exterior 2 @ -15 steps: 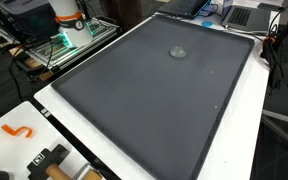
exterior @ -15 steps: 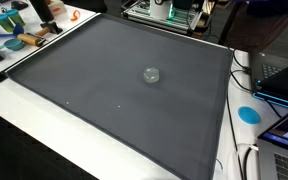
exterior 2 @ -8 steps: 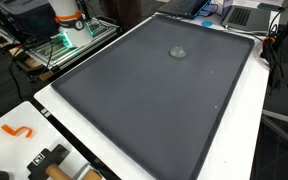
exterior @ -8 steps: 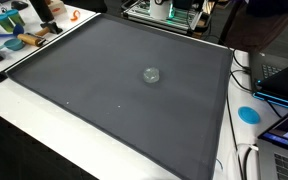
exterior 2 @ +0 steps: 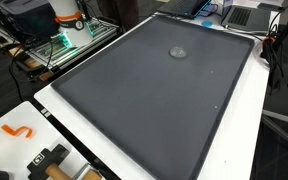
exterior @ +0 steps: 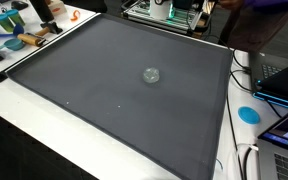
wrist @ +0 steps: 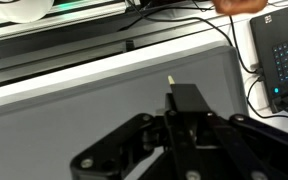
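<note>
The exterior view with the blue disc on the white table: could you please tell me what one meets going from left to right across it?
Blue round item → orange hook → small clear object on the dark mat → blue disc.

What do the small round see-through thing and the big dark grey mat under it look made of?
Small round see-through thing: likely clear plastic or glass, glossy; the mat shows through it. Big dark grey mat: probably rubber or fabric, matte; no reflections.
</note>
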`<act>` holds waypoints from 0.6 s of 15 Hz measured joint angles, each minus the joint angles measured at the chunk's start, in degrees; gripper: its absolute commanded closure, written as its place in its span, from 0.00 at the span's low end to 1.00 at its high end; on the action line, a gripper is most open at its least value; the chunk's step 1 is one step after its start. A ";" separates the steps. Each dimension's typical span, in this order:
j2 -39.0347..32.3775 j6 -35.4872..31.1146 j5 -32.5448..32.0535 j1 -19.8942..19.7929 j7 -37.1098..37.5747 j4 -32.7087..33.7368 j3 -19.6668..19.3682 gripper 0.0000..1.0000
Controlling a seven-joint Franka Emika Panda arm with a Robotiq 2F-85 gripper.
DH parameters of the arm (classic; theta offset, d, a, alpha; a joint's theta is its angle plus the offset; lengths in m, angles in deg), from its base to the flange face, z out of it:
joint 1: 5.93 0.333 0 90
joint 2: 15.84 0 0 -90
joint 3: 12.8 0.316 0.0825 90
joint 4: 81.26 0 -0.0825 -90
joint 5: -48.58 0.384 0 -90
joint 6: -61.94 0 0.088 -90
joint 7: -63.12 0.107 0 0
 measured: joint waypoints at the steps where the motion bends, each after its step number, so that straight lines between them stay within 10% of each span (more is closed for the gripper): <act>1: -0.03 0.00 -0.05 0.00 -0.16 0.10 0.26 0.97; 9: -1.36 1.93 -1.76 1.01 -4.61 1.29 3.68 0.87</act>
